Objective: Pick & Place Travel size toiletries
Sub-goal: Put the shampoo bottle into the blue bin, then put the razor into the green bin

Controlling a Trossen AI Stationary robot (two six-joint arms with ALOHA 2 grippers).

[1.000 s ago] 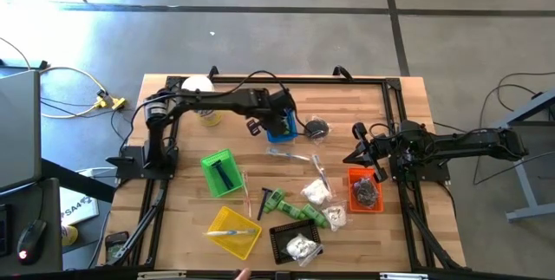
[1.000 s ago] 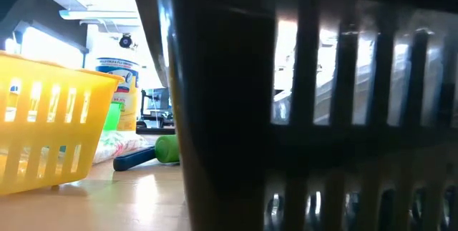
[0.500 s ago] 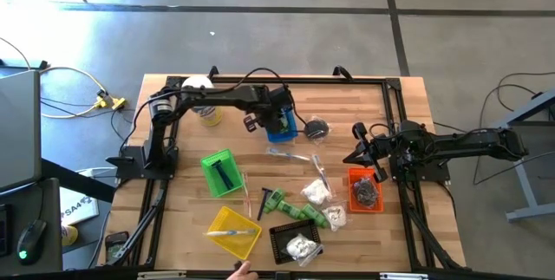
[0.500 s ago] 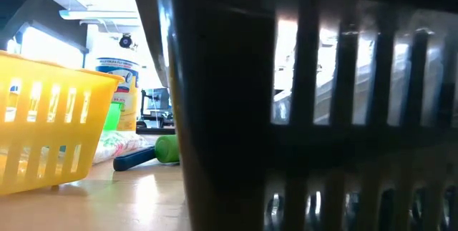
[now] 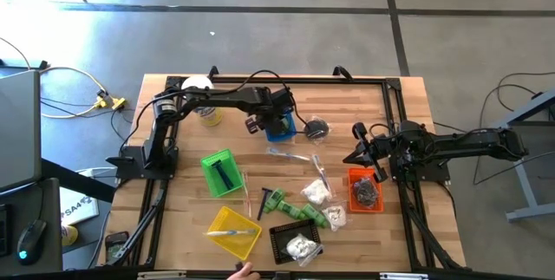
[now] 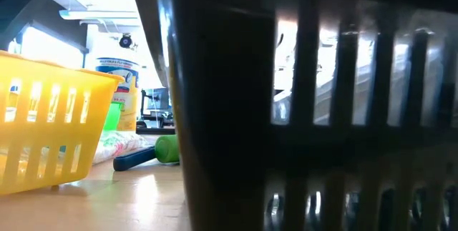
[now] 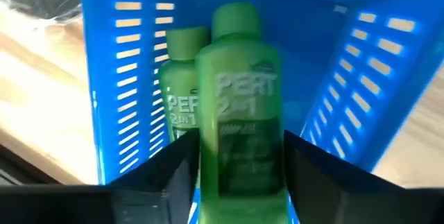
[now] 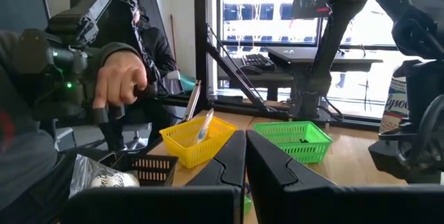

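Left gripper (image 7: 239,182) over blue basket (image 7: 118,78), jaws parted beside green bottle (image 7: 239,113); right gripper (image 8: 245,156) closed, idle far right.

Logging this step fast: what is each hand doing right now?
Left hand: open around green bottle, over blue basket.
Right hand: shut, empty.

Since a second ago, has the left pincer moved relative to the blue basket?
Yes. In the high view the left pincer hovers over the blue basket as before; but it has come down and opened wider.
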